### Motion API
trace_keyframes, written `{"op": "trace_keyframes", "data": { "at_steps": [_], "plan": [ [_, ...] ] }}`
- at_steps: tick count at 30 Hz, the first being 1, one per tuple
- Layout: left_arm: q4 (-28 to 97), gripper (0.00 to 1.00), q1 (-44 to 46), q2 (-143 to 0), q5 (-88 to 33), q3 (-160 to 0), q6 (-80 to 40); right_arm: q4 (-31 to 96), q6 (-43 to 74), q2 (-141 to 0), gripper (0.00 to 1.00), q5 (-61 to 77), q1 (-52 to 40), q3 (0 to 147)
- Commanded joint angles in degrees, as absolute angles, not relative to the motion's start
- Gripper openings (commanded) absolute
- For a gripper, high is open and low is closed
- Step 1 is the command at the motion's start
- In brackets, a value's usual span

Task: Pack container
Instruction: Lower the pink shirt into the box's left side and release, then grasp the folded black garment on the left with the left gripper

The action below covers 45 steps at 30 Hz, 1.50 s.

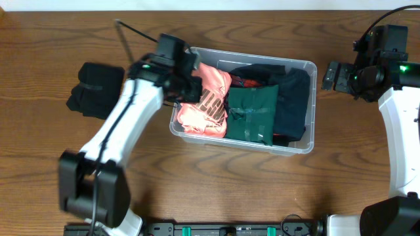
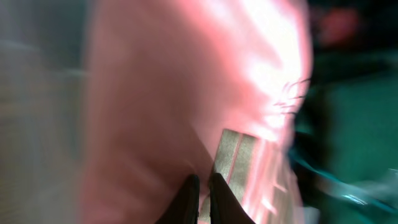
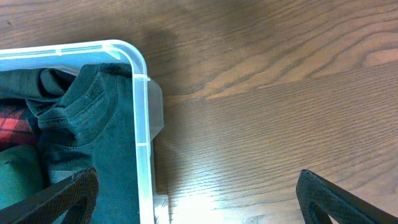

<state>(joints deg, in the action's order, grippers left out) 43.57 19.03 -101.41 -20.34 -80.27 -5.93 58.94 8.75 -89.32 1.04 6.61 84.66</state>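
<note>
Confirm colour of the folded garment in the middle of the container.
The middle garment is dark green, clearest in the overhead view.

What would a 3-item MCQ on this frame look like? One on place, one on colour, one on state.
1. The black garment lies:
A. on the table, left of the container
B. inside the container
C. in the right gripper

2. The garment at the container's left end, below the left gripper, is:
A. yellow
B. pink
C. white

3. The right gripper is:
A. shut on a garment
B. out of view
C. open and empty, over the table

Key:
1 A: the overhead view shows it on bare wood, outside the rim.
2 B: the pink garment fills the left wrist view.
3 C: the right wrist view shows its fingers wide apart, with nothing held between them.
</note>
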Motion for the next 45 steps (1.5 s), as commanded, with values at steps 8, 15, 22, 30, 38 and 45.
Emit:
{"op": "trace_keyframes", "data": {
  "at_steps": [8, 15, 22, 30, 38, 45],
  "plan": [
    [44.88, 0.17, 21.63, -111.63, -5.78, -80.47, -5.15, 58.96, 8.93, -88.79, 0.99, 0.89, 6.68, 84.64],
    [49.25, 0.72, 21.43, -97.78, 0.54, -87.15, -4.51, 58.87, 8.88, -88.79, 0.99, 0.86, 6.68, 84.64],
    [47.97, 0.98, 14.00, -83.59, 11.07, -87.61, -4.12, 58.87, 8.49, -88.79, 0.99, 0.86, 6.68, 84.64],
    [47.66, 0.98, -14.74, -89.67, -4.56, -86.89, -4.12, 59.13, 8.49, -88.79, 0.99, 0.89, 6.68, 84.64],
    [37.69, 0.98, -33.82, -108.09, -22.81, -86.91, -4.10, 59.88, 8.47, -88.79, 0.99, 0.89, 6.68, 84.64],
    [30.70, 0.98, -37.06, -119.48, -30.89, -86.91, 0.62, 61.14, 8.51, -88.79, 0.99, 0.89, 6.68, 84.64]
  ]
}}
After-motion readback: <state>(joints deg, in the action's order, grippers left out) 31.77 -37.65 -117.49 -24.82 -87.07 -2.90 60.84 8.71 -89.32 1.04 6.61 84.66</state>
